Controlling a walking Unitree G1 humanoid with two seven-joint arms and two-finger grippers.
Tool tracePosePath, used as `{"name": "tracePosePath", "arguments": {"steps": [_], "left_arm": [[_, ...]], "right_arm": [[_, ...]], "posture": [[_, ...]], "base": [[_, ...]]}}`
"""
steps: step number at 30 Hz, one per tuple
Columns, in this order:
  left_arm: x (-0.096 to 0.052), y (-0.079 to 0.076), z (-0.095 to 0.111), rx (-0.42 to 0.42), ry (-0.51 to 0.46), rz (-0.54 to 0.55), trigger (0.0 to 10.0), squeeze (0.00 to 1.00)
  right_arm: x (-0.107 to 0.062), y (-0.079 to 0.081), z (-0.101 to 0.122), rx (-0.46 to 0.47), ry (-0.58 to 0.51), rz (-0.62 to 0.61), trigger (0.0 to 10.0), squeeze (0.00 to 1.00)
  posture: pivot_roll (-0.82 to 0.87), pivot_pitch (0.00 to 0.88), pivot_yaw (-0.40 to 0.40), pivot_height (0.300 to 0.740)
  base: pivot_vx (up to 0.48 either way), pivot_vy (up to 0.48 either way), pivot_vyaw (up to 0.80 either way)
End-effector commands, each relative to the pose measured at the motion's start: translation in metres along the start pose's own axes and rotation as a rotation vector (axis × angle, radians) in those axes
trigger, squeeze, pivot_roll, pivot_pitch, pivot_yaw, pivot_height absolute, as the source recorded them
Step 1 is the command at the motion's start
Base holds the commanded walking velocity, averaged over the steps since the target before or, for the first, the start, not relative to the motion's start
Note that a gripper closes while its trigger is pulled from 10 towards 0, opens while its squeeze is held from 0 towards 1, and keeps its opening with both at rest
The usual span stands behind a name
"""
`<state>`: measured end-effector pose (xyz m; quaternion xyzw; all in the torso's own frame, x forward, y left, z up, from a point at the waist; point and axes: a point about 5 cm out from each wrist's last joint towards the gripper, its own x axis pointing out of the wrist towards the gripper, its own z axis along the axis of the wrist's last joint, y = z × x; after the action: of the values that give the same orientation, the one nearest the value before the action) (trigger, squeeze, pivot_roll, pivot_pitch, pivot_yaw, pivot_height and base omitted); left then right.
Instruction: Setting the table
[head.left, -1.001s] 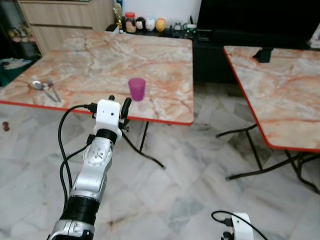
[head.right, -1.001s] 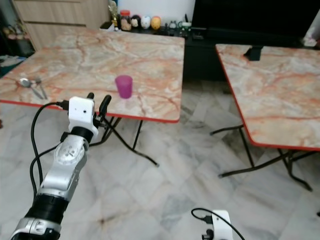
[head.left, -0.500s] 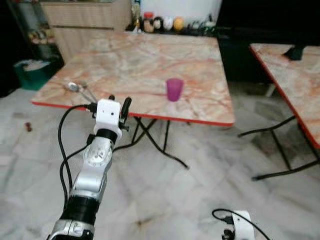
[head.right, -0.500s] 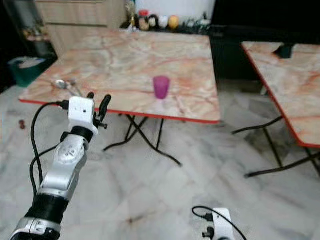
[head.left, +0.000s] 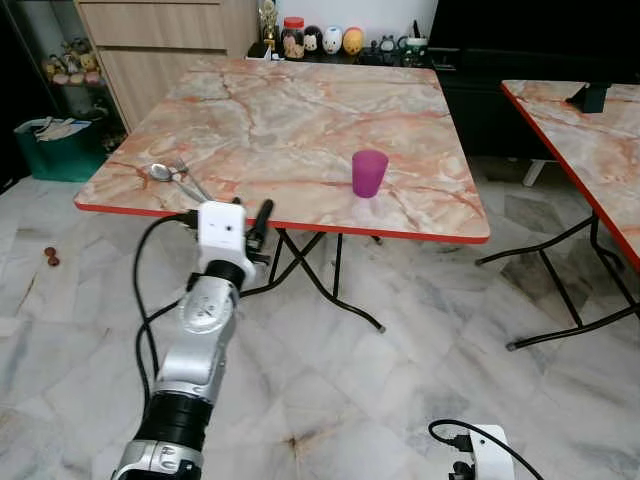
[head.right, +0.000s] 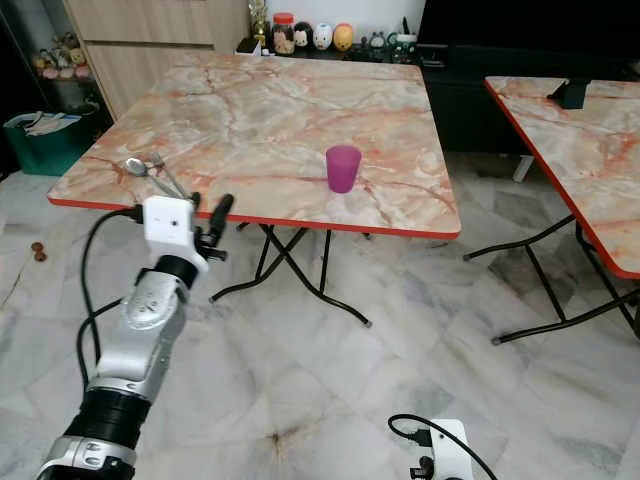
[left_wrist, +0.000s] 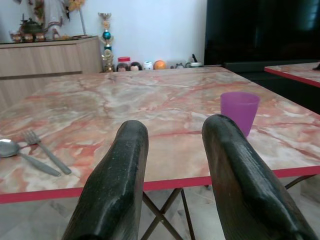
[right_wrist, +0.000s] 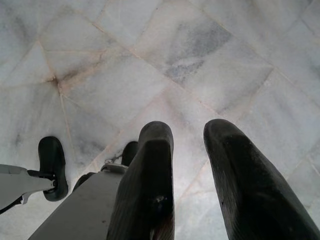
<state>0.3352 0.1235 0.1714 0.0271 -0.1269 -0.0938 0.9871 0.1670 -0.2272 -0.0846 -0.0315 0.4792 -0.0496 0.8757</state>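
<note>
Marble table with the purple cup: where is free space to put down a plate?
The marble table is mostly bare: the wide middle between the spoon and fork and the purple cup, and the far half up to the jars. Only the near left corner and the cup's spot are taken.

Clearly a home living or dining room: pale marble-tiled floor (head.left: 420, 330), two folding tables (head.left: 300, 110) with marbled orange tops and red edging. Against the far wall, a wooden sideboard (head.left: 150, 45), a low shelf lined with small figurines and jars (head.left: 320, 38), a dark TV unit (head.left: 540, 40).
</note>
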Motion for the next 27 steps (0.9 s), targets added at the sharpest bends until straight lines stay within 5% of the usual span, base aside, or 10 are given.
{"name": "tracePosePath", "arguments": {"steps": [1, 27], "left_arm": [[0.0010, -0.0005, 0.0045, 0.008, -0.011, -0.012, 10.0, 0.00], [0.0010, -0.0023, 0.0028, -0.001, 0.004, -0.025, 10.0, 0.00]], "right_arm": [[-0.0003, -0.0032, 0.0002, -0.001, -0.002, -0.009, 10.0, 0.00], [-0.0004, -0.0028, -0.0016, -0.023, 0.014, -0.006, 10.0, 0.00]], "posture": [[0.08, 0.000, -0.033, 0.740], [0.09, 0.000, -0.030, 0.740]], "base": [[0.266, 0.000, 0.00], [0.299, 0.000, -0.11]]}}
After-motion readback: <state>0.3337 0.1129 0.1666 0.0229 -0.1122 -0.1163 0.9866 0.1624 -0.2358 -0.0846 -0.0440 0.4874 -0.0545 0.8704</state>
